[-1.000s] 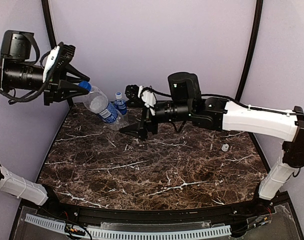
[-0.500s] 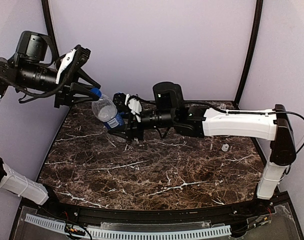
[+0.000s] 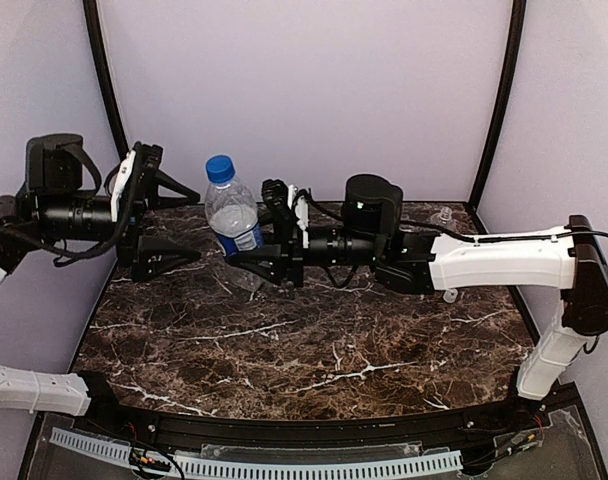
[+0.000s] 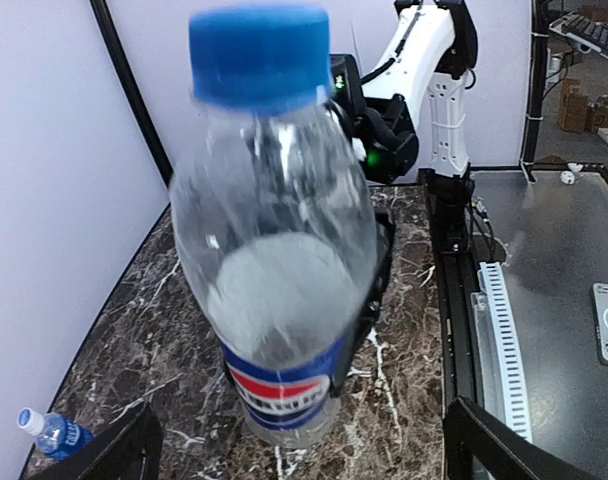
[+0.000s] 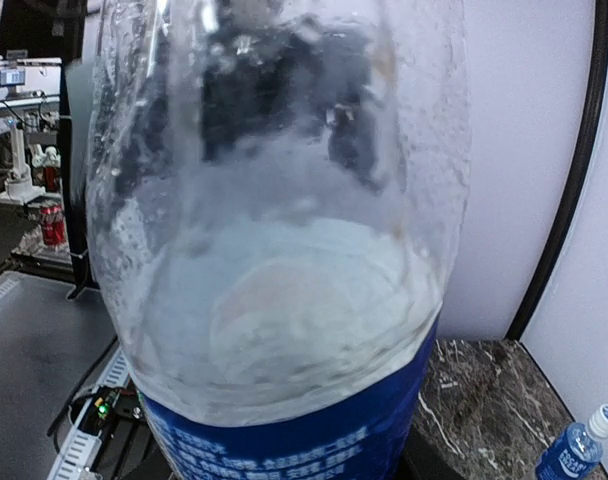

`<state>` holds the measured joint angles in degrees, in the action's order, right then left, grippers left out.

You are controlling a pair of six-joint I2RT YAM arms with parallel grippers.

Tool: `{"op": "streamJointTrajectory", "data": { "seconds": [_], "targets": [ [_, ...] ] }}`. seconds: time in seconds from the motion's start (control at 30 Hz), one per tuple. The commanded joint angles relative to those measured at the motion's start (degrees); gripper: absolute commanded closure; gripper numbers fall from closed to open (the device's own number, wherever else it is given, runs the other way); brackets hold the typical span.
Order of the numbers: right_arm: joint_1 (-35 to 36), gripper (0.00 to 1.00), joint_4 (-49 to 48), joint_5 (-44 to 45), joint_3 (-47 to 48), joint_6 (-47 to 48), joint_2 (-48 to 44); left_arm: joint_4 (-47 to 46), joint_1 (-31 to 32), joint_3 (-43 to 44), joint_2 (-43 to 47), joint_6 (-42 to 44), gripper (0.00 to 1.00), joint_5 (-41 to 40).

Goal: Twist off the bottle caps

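Watching from the near edge, I'd say the job is at the start of one cap's turn: the right gripper [image 3: 252,252] is clenched on the lower body of the Pepsi bottle [image 3: 234,225], which it holds slightly tilted, toward 11 o'clock in the view of the marble table [image 3: 314,340], its blue cap [image 3: 219,168] on the neck; whether its base rests on the stone I cannot tell; the left gripper [image 3: 194,228] sits at the bottle's 9 o'clock with its jaws released and spread wide, touching nothing. The next move, I reckon, calls for the left gripper to move in and close on the bottle's body, below the cap; the thin plastic may give under a hard squeeze. The overhead view alone shows both arms and the gap between the left jaws and the bottle; the left wrist view shows the cap seated, a dark finger wrapped round the label, and a small blue-labelled bottle [image 4: 49,432] standing at its 7 o'clock corner; the right wrist view is filled by the bottle's body, cap out of sight.
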<state>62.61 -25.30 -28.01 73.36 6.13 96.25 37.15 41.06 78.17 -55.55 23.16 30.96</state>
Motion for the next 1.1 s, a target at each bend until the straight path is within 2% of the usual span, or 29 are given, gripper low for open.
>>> {"op": "streamJointTrajectory", "data": {
  "seconds": [0.0,0.1,0.2,0.27,0.53,0.67,0.77,0.93,1.07],
  "targets": [
    [1.43,0.52,-13.82,-3.4,-4.12,-5.29,-2.36,-19.53,0.07,-12.21,5.86,-8.05,0.02,9.05],
    [2.48,0.52,-11.98,-3.01,-3.21,-5.14,-1.3,-25.9,0.16,-14.15,4.31,-14.47,0.08,11.6],
    [3.03,0.52,-10.58,-1.93,-2.24,-4.75,-0.56,-30.8,0.23,-16.3,3.25,-16.28,0.2,12.75],
    [3.12,0.52,-10.03,-0.57,-1.62,-5.17,-0.17,-33.05,0.36,-17.48,2.79,-16.8,0.23,13.81],
    [3.35,0.52,-5.33,-0.16,2.06,-3.61,1.61,-35.14,2.42,-18.58,1.29,-16.75,0.32,12.51],
    [3.39,0.5,-4.94,0.53,2.01,-3.26,1.3,-34.62,2.76,-18.17,0.89,-16.23,0.42,12.64],
    [3.39,0.39,-3.39,1.38,2.13,-3.01,0.82,-34.64,2.73,-18.32,1.27,-16.16,0.51,12.04],
    [3.34,0.09,4.12,4.58,1.5,-1.97,-3.09,-31.89,2.78,-18.1,2.27,-14.43,0.6,8.38],
    [3.36,0.03,18.0,9.14,1.49,-0.01,-9.53,-28.02,2.75,-18.72,3.29,-8.59,0.62,1.34]
  ]
}}
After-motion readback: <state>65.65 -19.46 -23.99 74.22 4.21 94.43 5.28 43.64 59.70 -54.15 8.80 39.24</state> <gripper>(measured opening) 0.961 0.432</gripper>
